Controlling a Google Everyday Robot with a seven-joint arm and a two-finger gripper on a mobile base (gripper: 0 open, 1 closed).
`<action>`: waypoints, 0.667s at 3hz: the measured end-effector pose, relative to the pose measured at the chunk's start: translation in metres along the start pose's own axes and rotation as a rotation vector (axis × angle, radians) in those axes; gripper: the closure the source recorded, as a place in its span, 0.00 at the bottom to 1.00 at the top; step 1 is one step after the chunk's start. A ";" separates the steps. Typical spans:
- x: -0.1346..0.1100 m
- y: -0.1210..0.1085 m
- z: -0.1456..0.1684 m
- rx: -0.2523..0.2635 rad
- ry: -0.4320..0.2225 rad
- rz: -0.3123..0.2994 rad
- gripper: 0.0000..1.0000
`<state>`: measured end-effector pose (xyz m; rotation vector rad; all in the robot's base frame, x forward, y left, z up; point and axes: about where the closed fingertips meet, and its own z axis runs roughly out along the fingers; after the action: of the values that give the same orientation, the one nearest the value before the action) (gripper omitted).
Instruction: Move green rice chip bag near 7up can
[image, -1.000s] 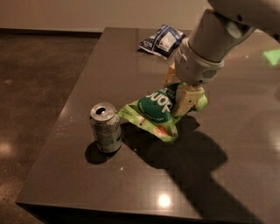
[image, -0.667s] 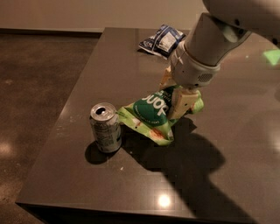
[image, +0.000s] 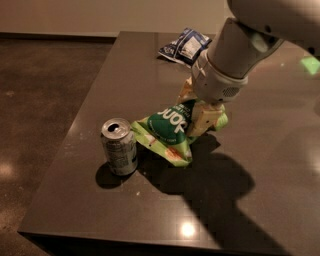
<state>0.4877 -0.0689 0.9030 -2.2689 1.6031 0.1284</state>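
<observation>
The green rice chip bag is crinkled lime green with a dark green round logo and lies tilted on the dark table, its lower left corner close to the 7up can. The can stands upright near the table's front left, silver top showing. My gripper comes down from the upper right and is opening at the bag's right end, with one pale finger in front of the bag and the other behind it.
A dark blue and white snack bag lies at the back of the table. The table's left edge runs just left of the can. The arm's shadow falls on the table in front of the bag.
My gripper has carried the green bag left and a little down, so its lower corner now sits nearer the can. The can has shifted slightly left.
</observation>
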 end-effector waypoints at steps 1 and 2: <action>-0.001 0.000 0.000 0.002 0.001 -0.003 0.07; -0.002 0.000 0.000 0.003 0.001 -0.004 0.00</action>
<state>0.4868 -0.0672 0.9038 -2.2703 1.5986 0.1239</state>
